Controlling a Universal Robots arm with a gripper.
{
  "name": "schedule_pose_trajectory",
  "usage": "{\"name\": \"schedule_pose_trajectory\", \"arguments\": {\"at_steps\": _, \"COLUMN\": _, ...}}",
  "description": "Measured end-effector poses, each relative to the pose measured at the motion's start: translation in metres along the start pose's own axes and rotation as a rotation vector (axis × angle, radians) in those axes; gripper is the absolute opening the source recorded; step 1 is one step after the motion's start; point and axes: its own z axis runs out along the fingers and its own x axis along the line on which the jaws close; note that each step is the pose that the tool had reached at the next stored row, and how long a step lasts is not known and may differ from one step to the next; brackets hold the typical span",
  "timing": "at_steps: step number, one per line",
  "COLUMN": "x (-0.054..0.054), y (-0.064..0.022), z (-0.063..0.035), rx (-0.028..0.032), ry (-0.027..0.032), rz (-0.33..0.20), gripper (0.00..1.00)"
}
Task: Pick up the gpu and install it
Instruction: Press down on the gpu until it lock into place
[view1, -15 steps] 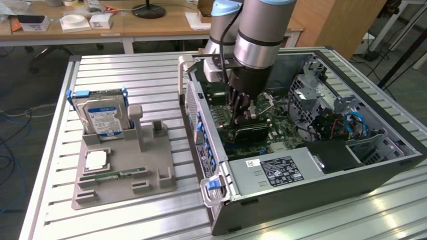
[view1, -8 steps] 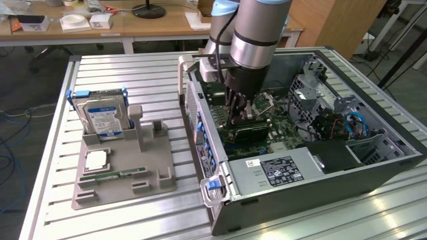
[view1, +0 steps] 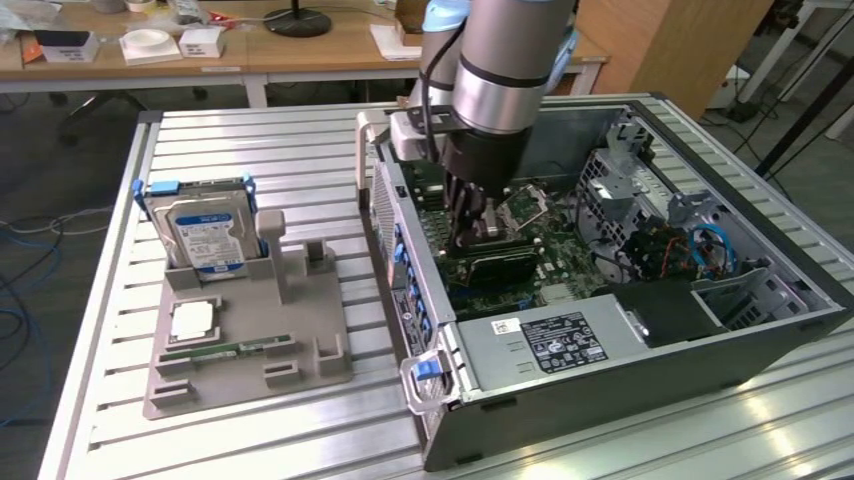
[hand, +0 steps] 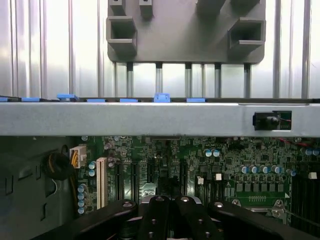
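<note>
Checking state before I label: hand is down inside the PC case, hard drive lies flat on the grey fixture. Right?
No. Exterior view shows the hard drive standing upright in the grey fixture, not flat. The hand is down inside the PC case.

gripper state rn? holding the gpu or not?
Gripper: shut, down inside the open PC case over the motherboard. Whether the gpu is between its fingers cannot be told.

Wooden desks (view1: 294, 50) behind (cluttered)
</note>
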Motion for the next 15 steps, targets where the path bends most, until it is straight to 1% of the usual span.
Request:
{"name": "schedule_pose_trajectory", "arguments": {"at_steps": 3, "x": 0.000, "y": 0.0031, "z": -0.0002, "rx": -0.0019, "ry": -0.0001, "rz": 0.000, "gripper": 0.11}}
{"name": "schedule_pose_trajectory", "arguments": {"at_steps": 5, "x": 0.000, "y": 0.0070, "z": -0.0006, "rx": -0.0038, "ry": 0.0001, "rz": 0.000, "gripper": 0.11}}
{"name": "schedule_pose_trajectory", "arguments": {"at_steps": 10, "x": 0.000, "y": 0.0135, "z": -0.0018, "rx": -0.0079, "ry": 0.0001, "rz": 0.000, "gripper": 0.11}}
{"name": "schedule_pose_trajectory", "arguments": {"at_steps": 12, "x": 0.000, "y": 0.0155, "z": -0.0023, "rx": -0.0116, "ry": 0.0002, "rz": 0.001, "gripper": 0.11}}
{"name": "schedule_pose_trajectory", "arguments": {"at_steps": 15, "x": 0.000, "y": 0.0177, "z": -0.0025, "rx": -0.0208, "ry": 0.0003, "rz": 0.001, "gripper": 0.11}}
